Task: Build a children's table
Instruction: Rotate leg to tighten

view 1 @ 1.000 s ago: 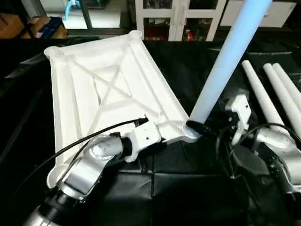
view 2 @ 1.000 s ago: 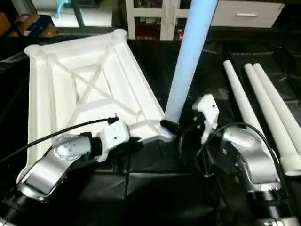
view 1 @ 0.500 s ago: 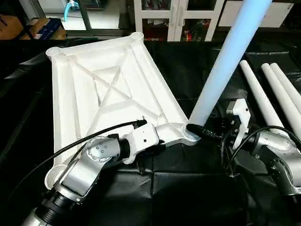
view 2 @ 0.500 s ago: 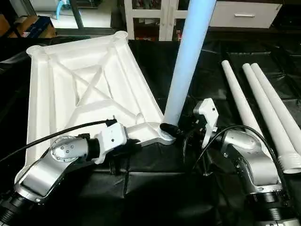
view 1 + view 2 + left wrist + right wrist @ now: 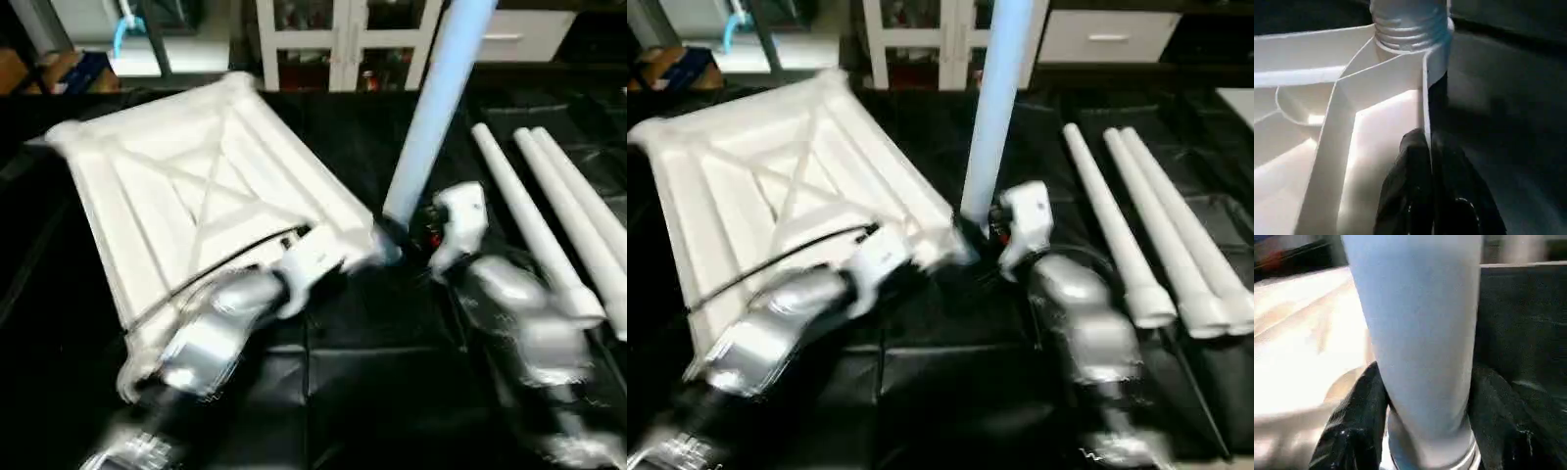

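Left gripper pinching tabletop rim; right gripper clasping upright leg; 3 legs beside.

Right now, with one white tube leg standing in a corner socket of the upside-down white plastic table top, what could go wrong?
1. The right gripper clasps the upright leg near its base; pushed sideways, the tall leg could jam in its threaded socket.
2. The left gripper pinches only the thin rim of the table top, which may slip or turn.
3. The top might bump the three loose legs.
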{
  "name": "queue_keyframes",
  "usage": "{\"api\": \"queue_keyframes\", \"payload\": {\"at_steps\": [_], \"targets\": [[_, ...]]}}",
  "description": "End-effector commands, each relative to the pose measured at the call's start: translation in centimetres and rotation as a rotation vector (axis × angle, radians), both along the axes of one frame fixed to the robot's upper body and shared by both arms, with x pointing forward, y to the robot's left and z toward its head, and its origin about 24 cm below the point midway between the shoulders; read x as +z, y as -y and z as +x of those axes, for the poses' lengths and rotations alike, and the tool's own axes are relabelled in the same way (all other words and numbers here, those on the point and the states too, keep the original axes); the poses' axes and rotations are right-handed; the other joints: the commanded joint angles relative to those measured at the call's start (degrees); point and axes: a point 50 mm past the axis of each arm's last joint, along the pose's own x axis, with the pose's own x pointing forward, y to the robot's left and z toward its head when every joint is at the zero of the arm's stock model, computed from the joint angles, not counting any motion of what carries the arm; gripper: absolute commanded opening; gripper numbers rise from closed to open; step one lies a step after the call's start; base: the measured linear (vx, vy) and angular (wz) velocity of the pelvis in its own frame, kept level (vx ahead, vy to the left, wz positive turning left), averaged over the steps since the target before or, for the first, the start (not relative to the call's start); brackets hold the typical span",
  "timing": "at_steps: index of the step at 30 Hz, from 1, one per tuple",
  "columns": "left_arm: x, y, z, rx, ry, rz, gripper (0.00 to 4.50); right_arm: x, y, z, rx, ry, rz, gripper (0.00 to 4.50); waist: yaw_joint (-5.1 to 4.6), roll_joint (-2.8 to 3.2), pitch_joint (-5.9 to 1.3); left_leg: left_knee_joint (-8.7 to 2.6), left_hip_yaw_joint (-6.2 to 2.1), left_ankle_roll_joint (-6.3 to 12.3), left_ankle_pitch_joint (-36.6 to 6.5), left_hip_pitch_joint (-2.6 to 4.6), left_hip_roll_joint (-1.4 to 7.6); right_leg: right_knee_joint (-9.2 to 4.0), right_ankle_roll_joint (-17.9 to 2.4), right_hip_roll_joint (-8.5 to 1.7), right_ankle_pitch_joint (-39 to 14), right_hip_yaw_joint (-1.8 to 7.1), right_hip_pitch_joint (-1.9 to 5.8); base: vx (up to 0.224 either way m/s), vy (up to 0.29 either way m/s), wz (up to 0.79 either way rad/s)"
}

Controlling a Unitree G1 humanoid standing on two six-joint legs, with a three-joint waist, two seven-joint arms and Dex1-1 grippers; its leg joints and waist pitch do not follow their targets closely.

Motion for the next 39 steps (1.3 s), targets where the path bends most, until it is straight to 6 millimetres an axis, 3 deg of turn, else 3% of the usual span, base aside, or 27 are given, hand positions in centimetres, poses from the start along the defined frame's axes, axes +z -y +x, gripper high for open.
{"api": "queue_keyframes", "payload": {"at_steps": [1,4,6,7,8,9,11,12,13,15,16,18,19,20,21,23,25,27,30,33,35,37,39], "targets": [[-1.3,2.0,-1.6,-0.076,-0.094,-0.023,0.0,-4.7,3.8,-0.3,-0.302,-0.229,-0.046,1.95,0.05,-0.16,-2.57,-5.86,-3.62,-2.49,-22.0,1.6,5.36,-4.89,-9.2,-3.55,-29.8,1.79,0.69,-0.052,0.003,-0.02],[0.2,5.3,-1.1,-0.068,-0.091,-0.127,0.0,-4.5,0.9,1.0,-0.381,-0.177,-0.077,1.95,-0.41,-0.09,-2.86,-6.45,-4.29,-3.73,-25.5,1.28,5.4,-4.99,-6.9,-3.32,-28.1,1.19,0.94,-0.02,0.008,-0.04],[0.4,5.6,-1.1,-0.077,-0.081,-0.133,0.0,-4.3,0.3,1.3,-0.371,-0.159,-0.091,1.95,-0.52,-0.26,-2.84,-6.57,-4.19,-3.23,-25.8,1.01,5.34,-5.02,-6.7,-3.26,-25.5,1.19,0.95,0.0,0.0,0.0],[0.4,5.3,-0.9,-0.076,-0.065,-0.122,0.0,-4.0,-0.3,1.5,-0.329,-0.142,-0.078,1.95,-0.36,-0.28,-2.89,-6.53,-3.95,-2.58,-25.9,1.24,5.34,-5.13,-6.6,-3.25,-24.5,1.35,0.71,0.0,0.0,0.0],[0.4,4.8,-0.8,-0.077,-0.055,-0.113,0.0,-3.7,-0.3,1.6,-0.297,-0.127,-0.073,1.94,-0.4,-0.69,-2.92,-6.48,-3.85,-2.11,-25.6,1.18,5.3,-5.16,-6.7,-3.27,-24.0,1.39,0.72,0.0,0.0,0.0],[0.4,4.8,-0.8,-0.076,-0.055,-0.112,0.0,-3.7,-0.3,1.6,-0.295,-0.125,-0.073,1.94,-0.32,-0.43,-2.87,-6.56,-3.92,-1.46,-24.6,0.88,5.38,-4.93,-7.0,-3.42,-22.9,1.48,1.02,0.0,0.0,0.0],[0.2,3.9,-0.6,-0.072,-0.046,-0.097,0.0,-3.0,-0.2,1.7,-0.238,-0.085,-0.046,1.94,-0.2,-0.45,-2.92,-6.47,-3.61,-0.87,-23.3,1.09,5.47,-4.95,-7.6,-3.36,-21.2,1.63,0.85,0.0,0.0,0.0],[0.1,3.2,-0.6,-0.084,-0.033,-0.085,0.0,-2.4,0.1,1.6,-0.183,-0.038,-0.044,1.94,-0.08,-0.69,-2.88,-6.48,-3.69,-0.02,-22.4,0.74,5.53,-4.79,-8.1,-3.58,-20.1,1.65,1.23,0.0,0.0,0.0],[-0.1,2.5,-0.7,-0.096,-0.028,-0.072,0.0,-1.7,0.4,1.4,-0.118,0.016,-0.06,1.94,0.15,-0.5,-2.92,-6.54,-3.68,0.75,-20.8,0.55,5.7,-4.58,-8.5,-3.65,-18.3,1.7,1.45,0.0,0.0,0.0],[-0.4,0.9,-1.0,-0.161,0.005,-0.044,0.0,-0.4,1.0,0.7,0.032,0.103,-0.084,2.61,0.37,-0.34,-2.94,-6.39,-3.27,1.86,-18.9,1.04,5.93,-4.45,-10.3,-3.5,-14.7,1.87,1.26,0.0,0.0,0.0],[-0.4,0.7,-1.1,-0.173,0.01,-0.041,0.0,-0.2,1.1,0.6,0.05,0.111,-0.085,2.61,0.67,-0.4,-2.94,-6.36,-3.29,2.44,-18.4,1.07,5.93,-4.48,-10.6,-3.47,-13.9,1.81,1.45,0.0,0.0,0.0],[-0.8,-1.1,-2.3,-0.292,0.017,-0.016,0.0,1.2,2.2,-0.8,0.251,0.161,-0.11,2.73,1.12,-0.4,-3.03,-6.21,-3.03,4.28,-15.8,1.27,6.13,-4.17,-12.0,-3.49,-11.2,1.94,1.68,0.056,-0.019,0.1],[-0.9,-1.6,-2.5,-0.309,0.008,-0.008,0.0,1.5,2.4,-1.2,0.301,0.166,-0.12,2.89,1.64,-0.17,-3.2,-5.8,-2.61,6.3,-12.3,1.54,6.24,-3.62,-13.5,-3.47,-7.9,2.1,1.58,0.061,-0.021,0.11],[-1.0,-1.6,-2.6,-0.31,0.008,-0.007,0.0,1.5,2.4,-1.2,0.306,0.166,-0.121,3.01,1.74,-0.1,-3.22,-5.65,-2.5,6.88,-10.8,1.56,6.2,-3.48,-14.2,-3.51,-6.6,2.1,1.56,0.067,-0.031,0.11],[-1.1,-2.2,-2.9,-0.329,0.002,0.007,0.0,1.8,2.9,-1.9,0.373,0.17,-0.134,3.07,1.94,0.18,-3.57,-5.34,-2.47,7.97,-6.5,1.44,6.23,-2.78,-15.4,-3.48,-2.6,1.91,1.93,0.065,-0.026,0.06],[-1.3,-2.9,-3.2,-0.341,-0.002,0.017,0.0,2.2,3.7,-2.7,0.451,0.17,-0.156,3.2,2.35,0.26,-3.87,-4.73,-2.38,10.16,0.2,1.62,6.3,-1.73,-16.8,-3.19,4.5,1.7,1.99,0.065,-0.015,0.04],[-1.2,-3.6,-3.8,-0.362,-0.015,0.007,0.0,2.7,4.9,-3.5,0.524,0.165,-0.171,3.2,2.86,0.2,-4.02,-4.17,-2.34,12.57,4.4,1.38,6.1,-1.17,-17.5,-3.39,8.3,1.65,2.25,0.059,0.003,0.03],[-1.2,-3.9,-4.1,-0.374,-0.021,0.005,0.0,3.0,5.7,-3.9,0.551,0.152,-0.166,3.45,3.12,0.12,-4.12,-3.81,-2.38,14.64,6.7,1.22,6.1,-0.91,-17.8,-3.39,8.6,1.56,2.17,0.0,0.0,0.0],[-1.2,-4.1,-4.3,-0.386,-0.018,0.005,0.0,3.0,6.2,-4.2,0.578,0.134,-0.183,3.55,3.09,0.02,-3.86,-3.93,-2.51,14.46,4.0,0.94,6.23,-1.44,-17.6,-3.55,2.3,1.5,2.08,0.0,0.0,0.0],[-1.3,-4.0,-4.3,-0.391,-0.014,0.004,0.0,2.8,6.1,-4.3,0.613,0.114,-0.183,3.55,3.0,-0.17,-3.38,-4.45,-2.52,11.97,-2.1,0.94,6.32,-2.37,-16.6,-3.66,-6.0,1.67,1.95,0.0,0.0,0.0],[-1.1,-3.9,-4.4,-0.397,-0.011,-0.002,0.0,2.8,6.0,-4.4,0.64,0.103,-0.155,3.22,2.96,-0.16,-3.25,-4.71,-2.55,10.21,-5.2,1.03,6.34,-2.75,-16.0,-3.68,-9.6,1.82,1.87,0.0,0.0,0.0],[-1.1,-3.9,-4.4,-0.399,-0.01,-0.004,0.0,2.7,5.9,-4.4,0.648,0.094,-0.138,3.22,2.93,-0.27,-3.37,-4.84,-2.57,8.99,-6.2,1.11,6.3,-2.78,-15.3,-3.58,-10.1,1.84,1.81,0.0,0.0,0.0],[-1.1,-3.9,-4.5,-0.4,-0.01,-0.004,0.0,2.7,5.8,-4.4,0.657,0.088,-0.128,2.91,2.87,-0.34,-3.53,-4.77,-2.59,8.92,-5.2,1.01,6.22,-2.62,-15.3,-3.55,-8.7,1.83,1.88,0.0,0.0,0.0]]}}
